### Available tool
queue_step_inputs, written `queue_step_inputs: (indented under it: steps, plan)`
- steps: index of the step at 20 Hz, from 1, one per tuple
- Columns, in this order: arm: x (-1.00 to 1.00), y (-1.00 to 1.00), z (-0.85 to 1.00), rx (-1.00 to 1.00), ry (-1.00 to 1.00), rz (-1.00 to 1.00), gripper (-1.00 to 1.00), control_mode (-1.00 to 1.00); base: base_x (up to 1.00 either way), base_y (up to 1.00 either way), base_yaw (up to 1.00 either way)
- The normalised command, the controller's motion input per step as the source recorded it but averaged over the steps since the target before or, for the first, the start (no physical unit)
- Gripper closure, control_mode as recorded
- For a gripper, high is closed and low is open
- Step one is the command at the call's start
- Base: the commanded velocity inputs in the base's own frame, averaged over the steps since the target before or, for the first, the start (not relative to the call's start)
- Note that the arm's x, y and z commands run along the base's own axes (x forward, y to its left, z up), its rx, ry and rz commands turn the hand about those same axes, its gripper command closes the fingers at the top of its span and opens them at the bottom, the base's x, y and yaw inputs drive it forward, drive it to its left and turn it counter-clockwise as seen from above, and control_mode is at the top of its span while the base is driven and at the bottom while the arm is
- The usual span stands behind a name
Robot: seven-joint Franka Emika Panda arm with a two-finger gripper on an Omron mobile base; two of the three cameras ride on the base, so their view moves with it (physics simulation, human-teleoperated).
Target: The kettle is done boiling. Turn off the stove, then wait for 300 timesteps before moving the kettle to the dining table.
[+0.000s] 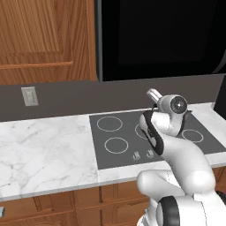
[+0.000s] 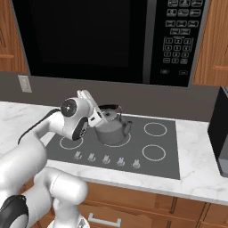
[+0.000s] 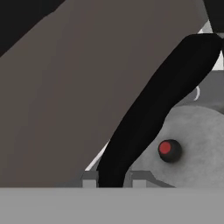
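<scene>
Tool (image 3: pixel 113 180) is clamped narrow on the kettle (image 2: pixel 111 129) by its black arched handle (image 3: pixel 153 113): rigid metal, likely water-heavy, so gripping the handle's centre limits swing.

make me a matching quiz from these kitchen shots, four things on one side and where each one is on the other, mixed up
Things:
1. kettle
2. gripper
3. microwave
4. wall outlet

Places:
A. on the grey backsplash, left of the stove
B. mounted above the cooktop
C. closed around the black arched handle
D. standing on the centre burner ring

Pairs: 1-D, 2-C, 3-B, 4-A
</scene>
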Motion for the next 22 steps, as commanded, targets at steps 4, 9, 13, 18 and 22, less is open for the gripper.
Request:
queue_step_inputs:
  steps: [4, 9, 13, 18, 22]
  plan:
    - [-0.18, -0.13, 0.16, 0.00, 0.00, -0.05, 1.00, -1.00, 0.00, 0.00, 0.00]
    - [-0.23, -0.13, 0.15, 0.00, 0.00, -0.05, 1.00, -1.00, 0.00, 0.00, 0.00]
    - [-0.19, -0.11, 0.14, 0.00, 0.00, -0.05, 1.00, -1.00, 0.00, 0.00, 0.00]
    - [-0.06, -0.03, 0.05, 0.00, 0.00, -0.01, 1.00, -1.00, 0.00, 0.00, 0.00]
    - [0.00, 0.00, 0.00, 0.00, 0.00, 0.00, 1.00, -1.00, 0.00, 0.00, 0.00]
